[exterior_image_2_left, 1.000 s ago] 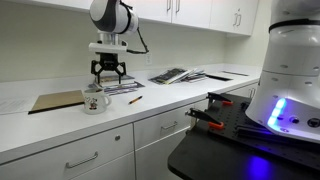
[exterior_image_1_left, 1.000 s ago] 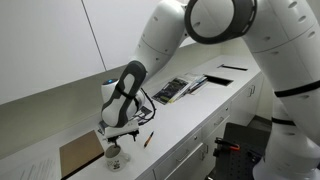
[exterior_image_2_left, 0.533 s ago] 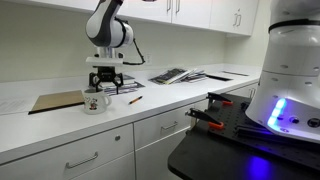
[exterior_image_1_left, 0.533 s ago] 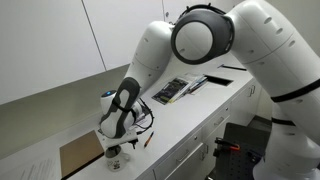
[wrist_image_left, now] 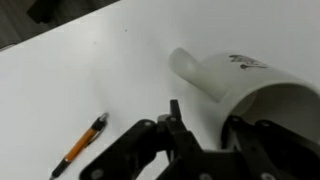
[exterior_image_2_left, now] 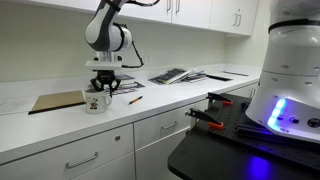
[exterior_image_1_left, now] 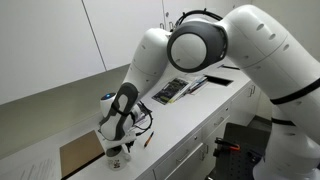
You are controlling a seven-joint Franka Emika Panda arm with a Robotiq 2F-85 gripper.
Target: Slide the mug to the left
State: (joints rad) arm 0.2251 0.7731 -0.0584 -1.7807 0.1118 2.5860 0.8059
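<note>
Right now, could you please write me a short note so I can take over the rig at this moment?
Hand: open, low over the mug, fingers down at its rim; whether they touch is unclear.
Mug: upright on the counter, between the brown board and the pencil.
Done: hand placed at the mug.
Left: the slide to the left, not yet done.

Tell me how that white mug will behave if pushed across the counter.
The mug looks rigid ceramic, so it should probably slide without deforming. The smooth white counter likely offers little grip. It stands upright and squat, so a low push seems unlikely to tip it.
</note>
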